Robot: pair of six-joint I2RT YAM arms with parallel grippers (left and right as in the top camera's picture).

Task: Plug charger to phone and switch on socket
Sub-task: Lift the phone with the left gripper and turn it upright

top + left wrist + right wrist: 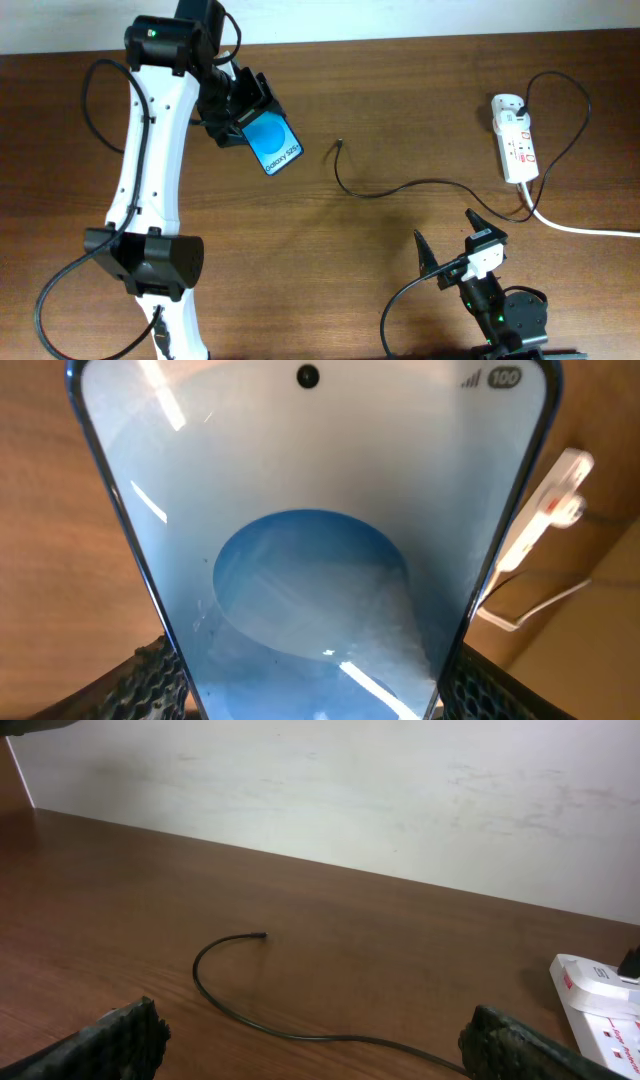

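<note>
Two legends: we read "Galaxy S25" and "100" on the phone (272, 145).
Left gripper (240, 108): clamps the phone.
Right gripper (443, 224): spread, empty.
Charger (196, 970): tip loose between phone and socket (515, 140).

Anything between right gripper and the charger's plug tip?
Only the charger cable's own run; otherwise bare table between the right gripper and the plug tip. Shows in right wrist and overhead views.

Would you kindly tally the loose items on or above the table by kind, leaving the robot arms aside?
Slim rectangular smartphone with bright blue screen: 1
Thin long black charger cable: 1
White elongated power strip with red switch marks: 1
Total: 3
</note>
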